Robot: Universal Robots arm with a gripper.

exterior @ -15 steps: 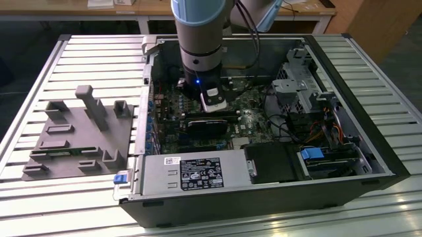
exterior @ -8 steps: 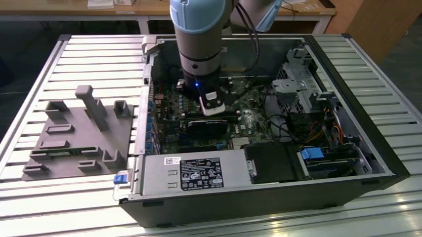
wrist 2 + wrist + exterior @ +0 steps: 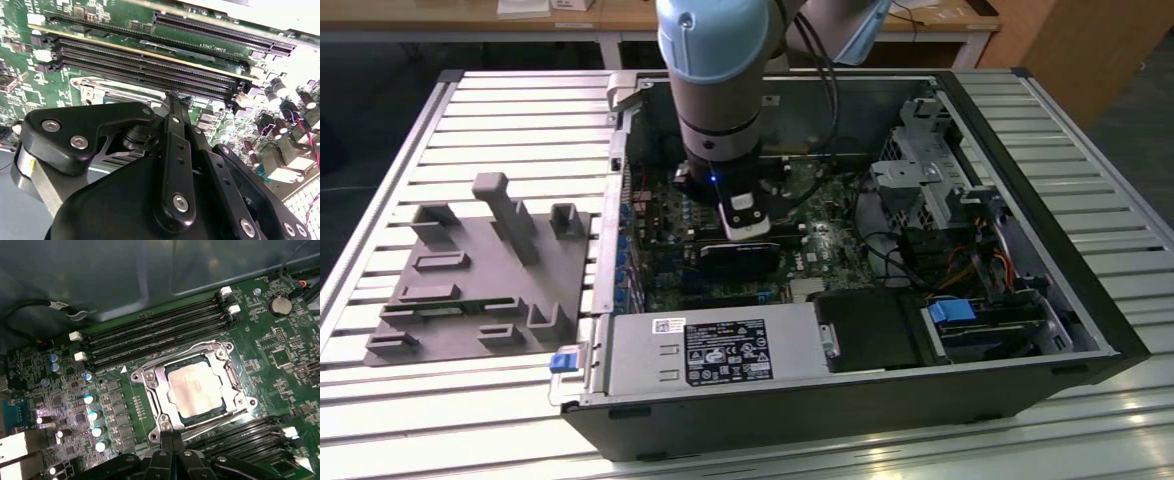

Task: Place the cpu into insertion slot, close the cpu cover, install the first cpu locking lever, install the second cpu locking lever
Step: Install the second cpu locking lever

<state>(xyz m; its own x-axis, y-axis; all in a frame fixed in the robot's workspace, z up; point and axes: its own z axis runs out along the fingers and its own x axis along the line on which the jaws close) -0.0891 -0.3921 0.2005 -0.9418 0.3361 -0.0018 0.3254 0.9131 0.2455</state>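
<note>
Gripper [image 3: 171, 439] fingers together, tip at socket's 6 o'clock edge | cpu [image 3: 196, 388] seated, cover [image 3: 154, 379] down | risk: my tip slips, scratching board [image 3: 280, 355].

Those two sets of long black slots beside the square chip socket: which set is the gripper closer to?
The memory slots next to the gripper, at the socket's lever edge. The other set lies across the insertion slot, along the case wall.

Slatted grey metal surface [image 3: 480, 130] fills the exterior view. Light wooden desks [image 3: 480, 25] run along 12 o'clock, wooden panel [image 3: 1081, 50] at 1–2. Glare on slats at 5 o'clock.
</note>
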